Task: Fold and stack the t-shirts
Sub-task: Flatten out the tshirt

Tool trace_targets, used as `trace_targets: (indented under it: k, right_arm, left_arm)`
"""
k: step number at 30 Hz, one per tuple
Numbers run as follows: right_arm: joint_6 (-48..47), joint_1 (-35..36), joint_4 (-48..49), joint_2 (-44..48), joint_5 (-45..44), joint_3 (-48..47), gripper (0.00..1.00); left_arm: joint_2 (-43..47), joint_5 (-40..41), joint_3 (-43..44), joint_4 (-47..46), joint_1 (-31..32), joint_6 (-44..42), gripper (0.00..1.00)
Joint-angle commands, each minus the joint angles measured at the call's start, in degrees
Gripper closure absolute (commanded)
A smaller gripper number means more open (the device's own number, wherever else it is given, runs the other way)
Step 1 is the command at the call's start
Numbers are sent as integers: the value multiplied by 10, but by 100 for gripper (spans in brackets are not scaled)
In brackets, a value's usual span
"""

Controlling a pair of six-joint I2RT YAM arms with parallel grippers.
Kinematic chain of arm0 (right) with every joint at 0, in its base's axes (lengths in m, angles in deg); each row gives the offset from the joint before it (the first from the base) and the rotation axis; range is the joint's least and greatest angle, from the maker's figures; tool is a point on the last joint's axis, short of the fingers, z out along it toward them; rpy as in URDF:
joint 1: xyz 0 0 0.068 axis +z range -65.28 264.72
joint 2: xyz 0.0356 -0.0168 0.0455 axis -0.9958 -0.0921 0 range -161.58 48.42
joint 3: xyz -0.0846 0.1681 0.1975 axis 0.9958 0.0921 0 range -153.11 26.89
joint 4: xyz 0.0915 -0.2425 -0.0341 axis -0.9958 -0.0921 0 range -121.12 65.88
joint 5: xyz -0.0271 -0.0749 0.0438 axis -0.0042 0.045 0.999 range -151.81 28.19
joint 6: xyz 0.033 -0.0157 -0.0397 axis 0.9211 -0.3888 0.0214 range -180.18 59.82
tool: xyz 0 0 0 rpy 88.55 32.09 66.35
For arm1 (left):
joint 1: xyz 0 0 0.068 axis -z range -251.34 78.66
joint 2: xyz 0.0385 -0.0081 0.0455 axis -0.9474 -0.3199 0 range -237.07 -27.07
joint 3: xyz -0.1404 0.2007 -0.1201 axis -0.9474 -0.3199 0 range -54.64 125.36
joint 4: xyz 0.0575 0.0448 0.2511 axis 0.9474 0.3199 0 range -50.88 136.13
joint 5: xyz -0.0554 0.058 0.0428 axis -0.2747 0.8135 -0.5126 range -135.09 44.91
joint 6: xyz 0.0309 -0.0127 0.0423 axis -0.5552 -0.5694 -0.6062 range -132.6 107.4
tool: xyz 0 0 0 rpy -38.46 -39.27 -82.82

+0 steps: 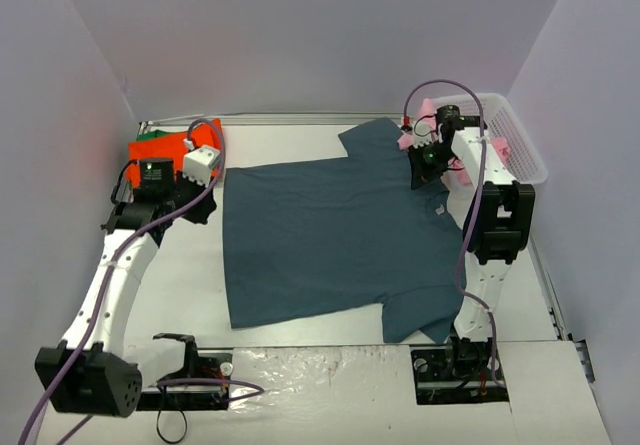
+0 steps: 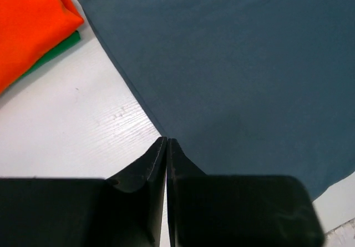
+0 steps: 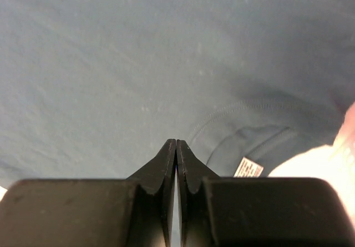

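A dark slate-blue t-shirt lies spread flat in the middle of the table, its collar at the right. My left gripper is shut and empty; in the left wrist view its tips sit at the hem edge of the blue shirt. My right gripper is shut and empty just above the blue shirt, its tips beside the collar and label. A folded orange-red shirt lies on a green one at the back left. A light pink shirt lies in the basket, partly hidden by the right arm.
A white lattice basket stands at the back right against the wall. Bare white table lies between the orange-red shirt and the blue shirt's hem. Grey walls close in the left, back and right sides.
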Motion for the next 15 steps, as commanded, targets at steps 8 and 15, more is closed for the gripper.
trace_targets:
  k: [8, 15]
  right_arm:
    - [7, 39, 23, 63, -90, 85, 100]
    - [22, 62, 46, 57, -121, 111, 100]
  left_arm:
    - [-180, -2, 83, 8, 65, 0, 98]
    - [-305, 49, 116, 1, 73, -9, 98]
